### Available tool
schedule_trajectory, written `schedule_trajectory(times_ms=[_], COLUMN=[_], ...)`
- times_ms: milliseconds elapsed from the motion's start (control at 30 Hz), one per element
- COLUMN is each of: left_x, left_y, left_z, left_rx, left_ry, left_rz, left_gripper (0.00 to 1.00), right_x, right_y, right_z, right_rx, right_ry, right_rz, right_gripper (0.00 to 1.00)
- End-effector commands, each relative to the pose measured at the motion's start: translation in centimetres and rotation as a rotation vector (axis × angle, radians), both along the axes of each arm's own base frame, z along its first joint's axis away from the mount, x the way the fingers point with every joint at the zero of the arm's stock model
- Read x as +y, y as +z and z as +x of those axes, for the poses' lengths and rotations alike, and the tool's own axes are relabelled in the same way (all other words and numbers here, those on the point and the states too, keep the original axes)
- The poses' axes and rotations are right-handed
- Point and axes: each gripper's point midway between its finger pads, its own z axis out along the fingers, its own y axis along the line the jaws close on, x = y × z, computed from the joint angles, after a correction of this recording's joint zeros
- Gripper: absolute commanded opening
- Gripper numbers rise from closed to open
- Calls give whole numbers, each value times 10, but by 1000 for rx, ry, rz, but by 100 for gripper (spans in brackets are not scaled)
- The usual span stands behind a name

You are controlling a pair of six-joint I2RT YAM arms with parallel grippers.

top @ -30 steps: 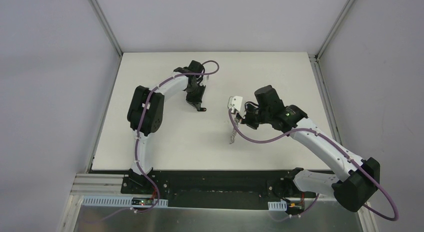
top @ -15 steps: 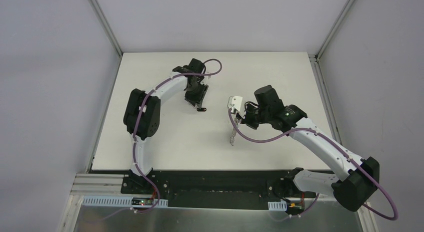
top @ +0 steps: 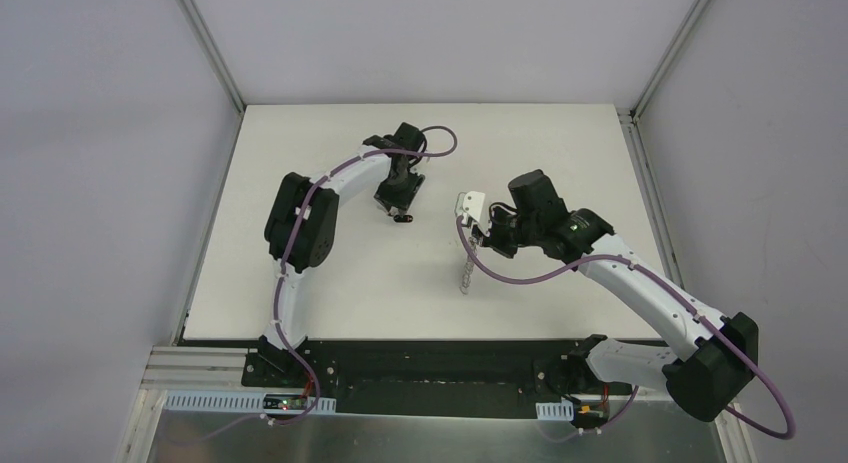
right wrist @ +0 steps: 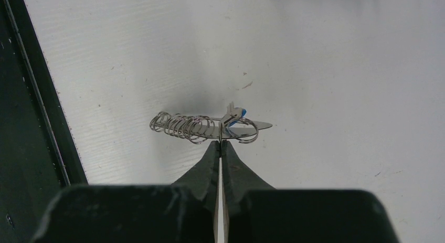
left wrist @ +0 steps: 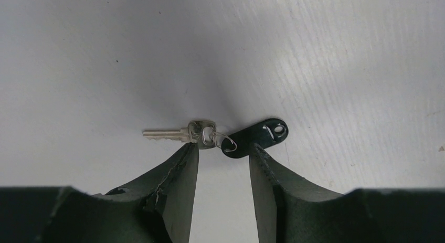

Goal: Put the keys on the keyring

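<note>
Looking down from the top camera, the left gripper [top: 401,211] is seen out toward the far middle of the white table [top: 316,308], and the right gripper [top: 478,233] is parked off to its right, well apart from it. In the left wrist view the jaws are stood partway apart with nothing caught between them, just bare table in the gap. A silver key [left wrist: 167,133] is laid flat right past the fingertips, blade pointed left, and it's linked by a small wire ring [left wrist: 226,144] to a black oval tag [left wrist: 260,135] angled up to the right. One fingertip is lined up under the key's head and the other under the tag; whether either is actually touched can't be told. Over in the right wrist view the jaws are pinched fully together on the keyring [right wrist: 181,126], which is shown as a row of little wire loops bunched side by side, gripped near its right end. A thin flat metal blade [right wrist: 260,125] and a bit of blue [right wrist: 241,111] are tucked in at that same end, too small to be made out properly. A shadow is thrown on the table just behind the loops.
</note>
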Motion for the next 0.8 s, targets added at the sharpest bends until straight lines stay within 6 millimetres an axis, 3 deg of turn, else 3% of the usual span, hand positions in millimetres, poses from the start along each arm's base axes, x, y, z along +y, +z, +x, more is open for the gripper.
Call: schedule_trajectory(times_ms=[0,333,767], left_x=[4,5,2], left_y=[3,0,5], left_z=[6,4,-9], left_rx=[-23,-21,-11], left_ry=[-15,-18,-46], left_rz=[59,68,18], left_gripper=[40,30,5], right_x=[2,1,1], right_y=[6,6,8], right_z=[-1,-1,-1], right_rx=[-6,-7,-11], right_ry=[2,1,0], right_rz=[34,38,41], right_gripper=[0,0,0])
